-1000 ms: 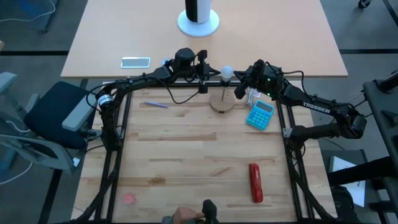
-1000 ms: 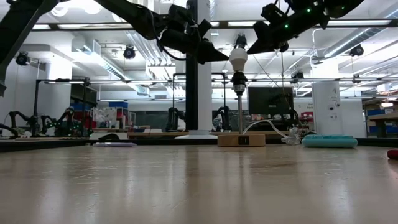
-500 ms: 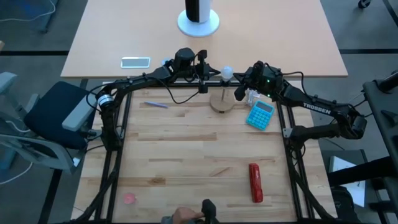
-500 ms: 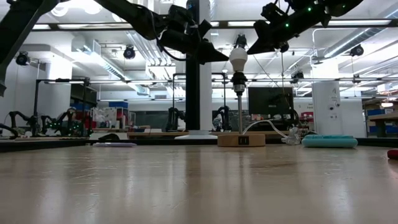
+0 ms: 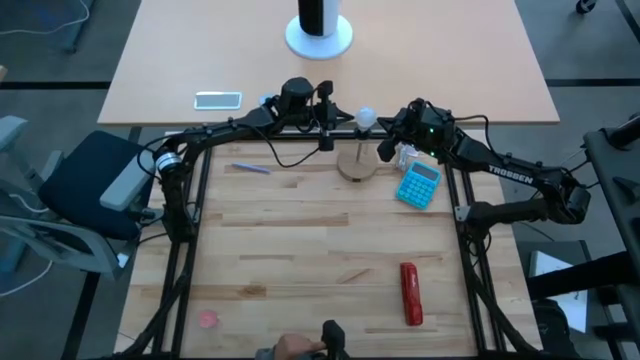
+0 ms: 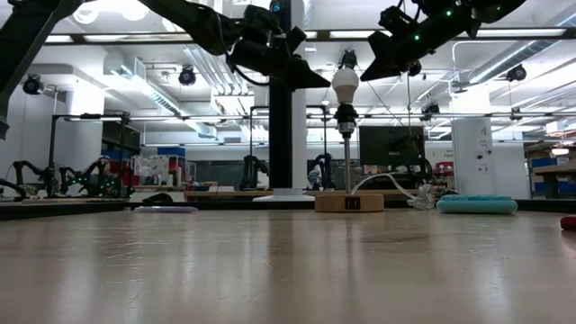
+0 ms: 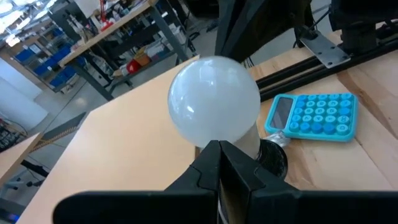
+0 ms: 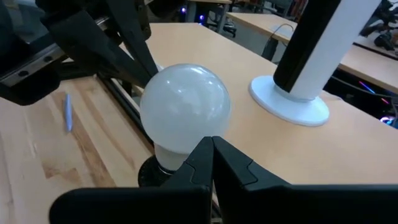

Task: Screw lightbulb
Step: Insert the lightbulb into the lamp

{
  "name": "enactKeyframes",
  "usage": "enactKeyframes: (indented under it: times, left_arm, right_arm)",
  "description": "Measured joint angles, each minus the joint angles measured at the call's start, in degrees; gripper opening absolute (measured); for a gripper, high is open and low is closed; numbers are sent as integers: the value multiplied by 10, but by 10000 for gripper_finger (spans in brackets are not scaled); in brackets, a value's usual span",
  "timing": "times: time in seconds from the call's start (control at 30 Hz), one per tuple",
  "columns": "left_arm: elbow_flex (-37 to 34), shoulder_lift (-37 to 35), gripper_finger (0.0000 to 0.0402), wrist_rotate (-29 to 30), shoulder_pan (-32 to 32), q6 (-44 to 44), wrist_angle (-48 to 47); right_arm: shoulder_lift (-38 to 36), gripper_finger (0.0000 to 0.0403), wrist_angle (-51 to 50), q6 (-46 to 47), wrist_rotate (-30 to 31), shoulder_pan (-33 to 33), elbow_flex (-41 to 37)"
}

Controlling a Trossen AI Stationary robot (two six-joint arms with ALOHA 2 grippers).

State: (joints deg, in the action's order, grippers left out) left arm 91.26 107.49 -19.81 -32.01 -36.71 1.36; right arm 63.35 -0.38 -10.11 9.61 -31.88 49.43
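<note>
White frosted lightbulb (image 6: 345, 85) sits atop the thin post on its round wooden base (image 5: 356, 166), upper centre of the high view. Left gripper (image 5: 326, 137) and right gripper (image 5: 385, 149) flank it, both closed, empty. A sideways nudge could topple the stand.

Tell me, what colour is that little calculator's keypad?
Bright blue, keys and casing alike, on the small rectangular calculator; clearest in the left wrist view.

This looks like a robotics lab or workshop. Behind the wooden table (image 6: 270, 270) there is a big open hall with bare ceiling pipes (image 6: 153, 67) and strip lights. Other robot arms (image 6: 54, 175) stand on far benches, probably more test stations. Metal shelves with blue storage bins (image 7: 37, 46) stand along the wall.
</note>
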Motion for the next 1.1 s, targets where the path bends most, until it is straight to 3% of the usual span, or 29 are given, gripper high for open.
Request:
enactKeyframes:
  times: [0.2,0.53,1.1]
  left_arm:
    - [0,-11,0,11,0,-2,-27]
    - [0,-11,0,-33,0,-5,-26]
    - [0,-11,0,-33,0,-4,-5]
  right_arm:
    - [-1,0,0,-11,24,0,0]
    - [0,0,2,-30,25,-1,0]
    - [1,0,2,-26,22,0,0]
